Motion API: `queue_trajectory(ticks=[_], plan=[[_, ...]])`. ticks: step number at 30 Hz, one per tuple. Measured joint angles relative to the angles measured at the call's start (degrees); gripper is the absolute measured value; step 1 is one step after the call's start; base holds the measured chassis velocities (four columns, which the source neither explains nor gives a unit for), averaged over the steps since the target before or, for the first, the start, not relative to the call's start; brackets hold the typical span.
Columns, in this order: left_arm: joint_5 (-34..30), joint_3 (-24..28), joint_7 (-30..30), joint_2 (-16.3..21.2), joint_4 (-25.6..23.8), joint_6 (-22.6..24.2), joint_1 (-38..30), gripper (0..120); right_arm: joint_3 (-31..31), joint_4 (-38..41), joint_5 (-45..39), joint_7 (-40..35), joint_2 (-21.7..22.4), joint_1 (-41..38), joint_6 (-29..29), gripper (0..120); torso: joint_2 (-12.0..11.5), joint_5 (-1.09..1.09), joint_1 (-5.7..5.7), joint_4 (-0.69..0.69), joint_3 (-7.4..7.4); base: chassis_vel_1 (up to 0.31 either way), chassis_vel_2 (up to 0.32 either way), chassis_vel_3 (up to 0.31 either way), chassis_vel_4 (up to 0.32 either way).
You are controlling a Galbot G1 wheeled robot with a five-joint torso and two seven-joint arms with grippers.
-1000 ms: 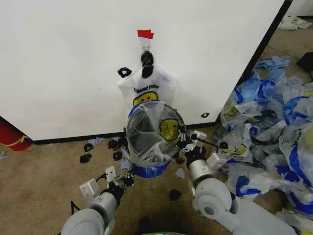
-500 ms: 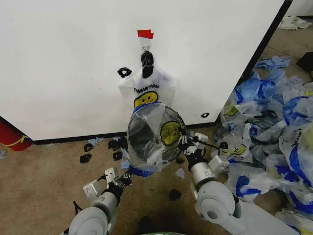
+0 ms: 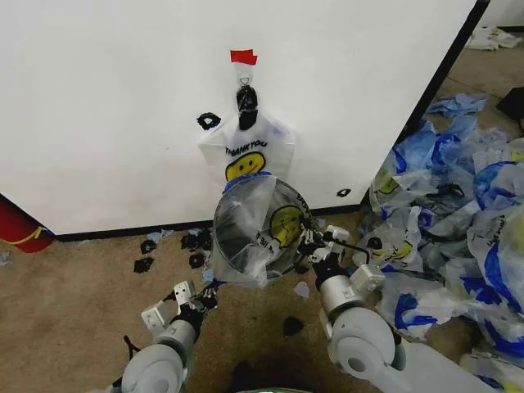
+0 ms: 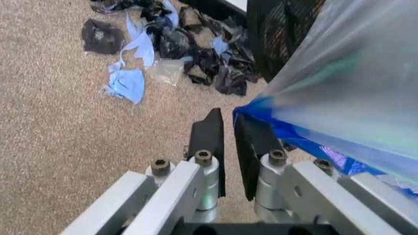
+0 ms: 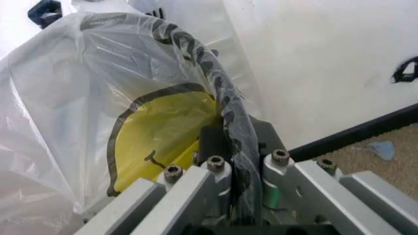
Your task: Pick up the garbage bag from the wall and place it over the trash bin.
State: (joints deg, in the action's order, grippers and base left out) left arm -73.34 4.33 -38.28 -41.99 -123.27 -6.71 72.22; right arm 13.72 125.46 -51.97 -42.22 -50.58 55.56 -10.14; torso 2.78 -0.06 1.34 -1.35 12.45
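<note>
The garbage bag (image 3: 260, 236), translucent white with a yellow smiley, is draped over the round black trash bin (image 3: 233, 225), which shows through the plastic. My right gripper (image 3: 313, 242) is shut on the bag-covered bin rim (image 5: 196, 54), with the smiley (image 5: 163, 127) beside its fingers (image 5: 210, 139). My left gripper (image 3: 206, 295) sits low by the bag's lower edge. Its fingers (image 4: 210, 139) are nearly together with nothing between them. The bag's blue hem (image 4: 287, 132) lies against one fingertip. A second smiley bag (image 3: 246, 151) hangs from the hook (image 3: 244, 78) on the wall (image 3: 98, 106).
Black and blue scraps (image 3: 168, 246) litter the carpet along the wall's black base trim, and also show in the left wrist view (image 4: 163, 44). A big heap of blue-and-white bags (image 3: 458, 213) fills the right side. A red object (image 3: 20, 229) sits at the far left.
The bag's blue lower edge has drawn up from the floor side toward the bin. My left arm has shifted slightly. The right gripper keeps its hold at the rim.
</note>
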Motion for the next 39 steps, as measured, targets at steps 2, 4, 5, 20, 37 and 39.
queue_trajectory(ticks=[2, 4, 5, 20, 37, 39], plan=[[0.02, -0.41, -0.05, 0.69, -0.88, 0.00, 0.27, 15, -0.01, -0.33, 0.24, 0.07, 0.03, 0.01, -0.11, 0, 0.00, 0.01, 0.00, 0.00, 0.00, 0.000, 0.000, 0.000, 0.000], [0.02, -0.76, -0.06, 1.20, -1.50, 0.00, 0.39, 25, -0.01, -0.60, 0.31, 0.11, 0.04, -0.04, -0.13, 0, 0.00, 0.01, 0.00, 0.00, 0.00, 0.000, 0.000, 0.000, 0.000], [0.02, -0.94, -0.06, 1.36, -1.80, 0.00, 0.46, 29, -0.01, -0.67, 0.32, 0.12, 0.05, -0.10, -0.13, 0, 0.00, 0.01, 0.00, 0.00, 0.00, 0.000, 0.000, 0.000, 0.000], [-0.36, -3.48, -0.46, 4.79, -7.79, 0.96, 3.68, 74, 0.20, -2.29, 1.16, -0.04, 0.05, -1.33, 0.00, 0, 0.00, 0.00, 0.00, 0.00, 0.00, 0.000, 0.000, 0.000, 0.000], [2.91, -11.28, -14.20, 8.05, -15.76, 5.58, 5.74, 93, -0.30, -3.07, 3.03, 0.70, 0.44, 0.16, -0.08, 0, 0.00, 0.00, 0.00, 0.00, 0.00, 0.000, 0.000, 0.000, 0.000], [6.31, -14.01, -13.75, 7.76, -16.37, 5.65, 6.14, 83, -0.32, -3.33, 3.65, 1.04, 0.61, 0.47, -0.22, 0, 0.00, -0.01, 0.00, 0.00, 0.00, 0.000, 0.000, 0.000, 0.000]])
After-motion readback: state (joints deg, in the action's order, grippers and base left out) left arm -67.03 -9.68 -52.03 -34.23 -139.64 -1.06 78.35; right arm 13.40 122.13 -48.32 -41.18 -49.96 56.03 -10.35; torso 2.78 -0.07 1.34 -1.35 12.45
